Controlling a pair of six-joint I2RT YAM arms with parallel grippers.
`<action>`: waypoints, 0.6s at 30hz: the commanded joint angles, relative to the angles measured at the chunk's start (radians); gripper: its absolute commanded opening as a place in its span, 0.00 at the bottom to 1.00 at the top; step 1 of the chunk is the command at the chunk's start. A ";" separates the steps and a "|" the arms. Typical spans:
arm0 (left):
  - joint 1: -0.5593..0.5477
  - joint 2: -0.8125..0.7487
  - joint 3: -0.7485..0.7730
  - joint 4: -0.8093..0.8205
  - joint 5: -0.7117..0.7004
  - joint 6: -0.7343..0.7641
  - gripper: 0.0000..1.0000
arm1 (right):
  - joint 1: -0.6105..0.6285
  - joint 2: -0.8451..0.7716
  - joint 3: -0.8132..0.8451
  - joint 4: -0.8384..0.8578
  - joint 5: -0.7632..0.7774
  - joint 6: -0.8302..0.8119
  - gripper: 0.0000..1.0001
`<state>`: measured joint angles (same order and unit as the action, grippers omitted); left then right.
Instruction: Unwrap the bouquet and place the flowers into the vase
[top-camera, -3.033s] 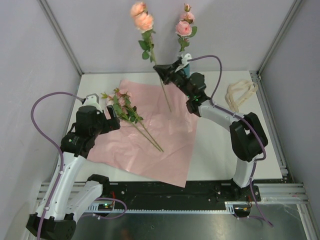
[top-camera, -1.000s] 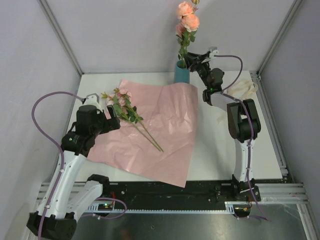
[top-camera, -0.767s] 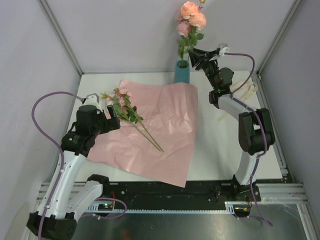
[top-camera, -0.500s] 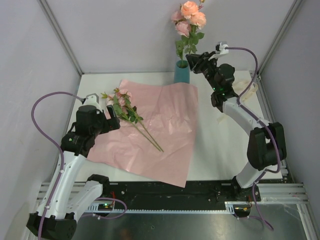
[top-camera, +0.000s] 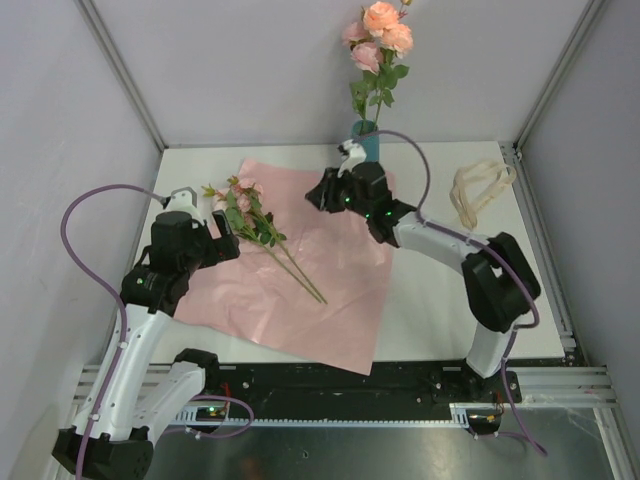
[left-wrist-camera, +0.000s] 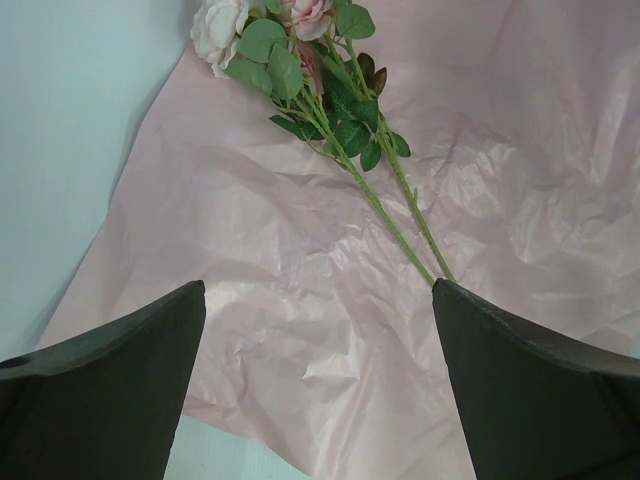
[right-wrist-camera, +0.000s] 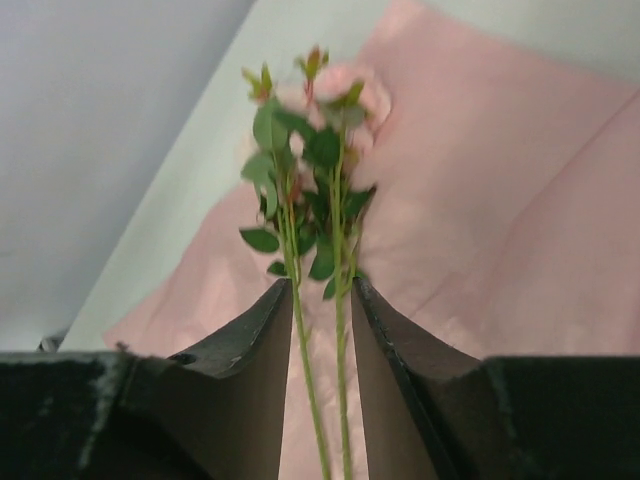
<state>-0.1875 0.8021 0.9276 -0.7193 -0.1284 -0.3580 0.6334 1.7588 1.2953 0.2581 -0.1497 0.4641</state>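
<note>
Stems of the flowers lying on the paper look thin, light and bendy, best pinched below the leaves; right jaws part-open, left jaws wide, both empty.

cream ribbon loop | lying on white table | back right corner

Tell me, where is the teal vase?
In the top view, the vase stands at the back of the table, just behind the right gripper, holding pink roses.
</note>
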 joint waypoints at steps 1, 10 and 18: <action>0.005 -0.013 -0.009 0.024 -0.011 0.008 1.00 | 0.055 0.095 -0.005 0.013 -0.001 0.059 0.35; 0.005 -0.010 -0.008 0.026 0.001 0.005 1.00 | 0.179 0.219 0.044 -0.034 0.010 0.027 0.39; 0.004 -0.012 -0.007 0.025 0.006 0.005 1.00 | 0.259 0.344 0.229 -0.211 0.084 -0.076 0.39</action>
<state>-0.1875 0.8021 0.9272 -0.7193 -0.1272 -0.3580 0.8646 2.0583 1.4239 0.1257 -0.1169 0.4515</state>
